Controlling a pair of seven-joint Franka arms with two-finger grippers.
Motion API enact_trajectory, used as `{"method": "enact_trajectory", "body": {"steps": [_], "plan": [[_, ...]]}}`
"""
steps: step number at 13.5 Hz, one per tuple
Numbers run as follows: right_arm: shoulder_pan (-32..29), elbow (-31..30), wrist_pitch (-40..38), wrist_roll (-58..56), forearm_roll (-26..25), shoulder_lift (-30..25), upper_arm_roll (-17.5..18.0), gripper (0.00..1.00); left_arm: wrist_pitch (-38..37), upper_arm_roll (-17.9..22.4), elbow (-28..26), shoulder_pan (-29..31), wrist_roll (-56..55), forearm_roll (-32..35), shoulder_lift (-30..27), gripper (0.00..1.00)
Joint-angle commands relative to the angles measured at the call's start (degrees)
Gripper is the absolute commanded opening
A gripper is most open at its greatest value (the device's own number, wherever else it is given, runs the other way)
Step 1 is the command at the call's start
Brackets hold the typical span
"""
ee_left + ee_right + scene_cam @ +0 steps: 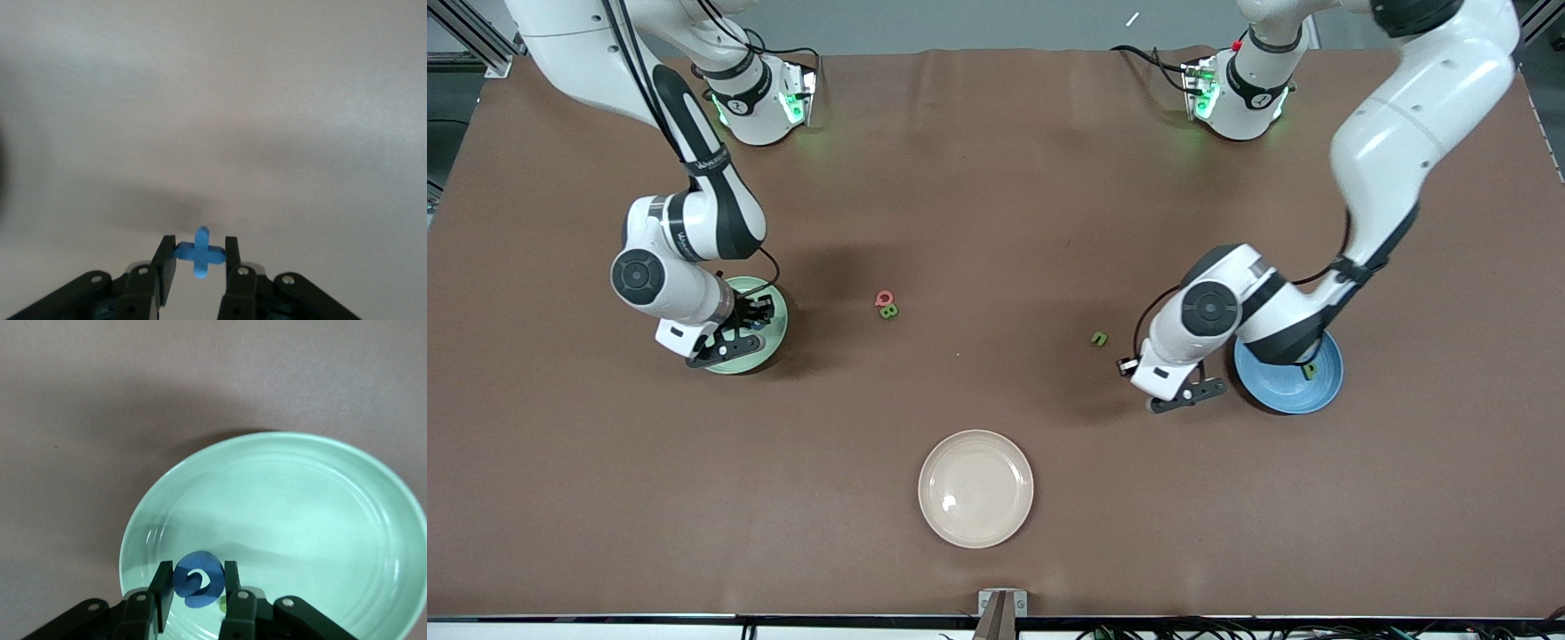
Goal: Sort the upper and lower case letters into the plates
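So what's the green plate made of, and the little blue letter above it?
The green plate looks like smooth plastic or glazed ceramic: it is glossy, with soft shine and faint rings inside; I can't tell which. The blue letter, held over it in the right gripper, looks like matte foam or plastic: flat, solid colour, no shine.

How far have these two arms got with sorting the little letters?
Partly done. A green letter already lies in the blue plate. The left gripper holds a blue x-shaped letter; the right gripper holds a dark blue letter over the light green plate. Three letters wait on the brown table.
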Motion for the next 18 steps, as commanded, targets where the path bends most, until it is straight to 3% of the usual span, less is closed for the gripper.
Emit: {"method": "enact_trajectory", "body": {"steps": [1,2,3,4,5,6,10,15,18], "plan": [[-0.88,-2.03,1.69,0.08,0.13,-1.02,0.87,0.01,-6.43,-6.37,-3.35,8.30,7.38,-1.19,-2.29,0.24],[-0.88,-2.03,1.61,0.08,0.13,-1.02,0.78,0.03,-8.37,-8.13,-4.32,11.37,10.20,-1.11,-2.29,0.24],[-1.05,-2.03,1.60,0.08,0.13,-0.93,0.78,0.12,-9.26,-9.28,-5.54,14.19,13.27,-0.93,-2.29,0.24],[-1.14,-2.03,1.60,0.08,0.13,-0.75,0.78,0.37,-9.36,-10.60,-7.04,17.52,16.87,-0.23,-2.37,0.24],[-1.14,-2.03,1.60,0.34,0.21,-0.75,0.87,0.90,-9.36,-10.79,-7.92,19.64,19.95,0.82,-2.29,0.24],[-1.14,-1.86,1.08,0.52,0.30,-0.84,0.87,1.00,-9.36,-10.79,-8.80,21.58,23.02,3.00,-2.37,0.24],[2.00,0.68,-3.13,4.89,8.46,-1.37,1.13,1.00,-8.40,-10.00,-9.07,25.28,31.66,8.28,-1.24,0.24],[13.07,4.90,-2.88,26.85,8.65,-0.84,1.13,1.00,-1.29,-4.21,-8.63,24.15,36.15,11.81,-0.71,0.24],[17.48,6.93,0.09,29.17,8.57,2.05,1.04,1.00,0.48,-1.57,-8.20,23.18,38.60,12.95,-0.35,0.24]]}}
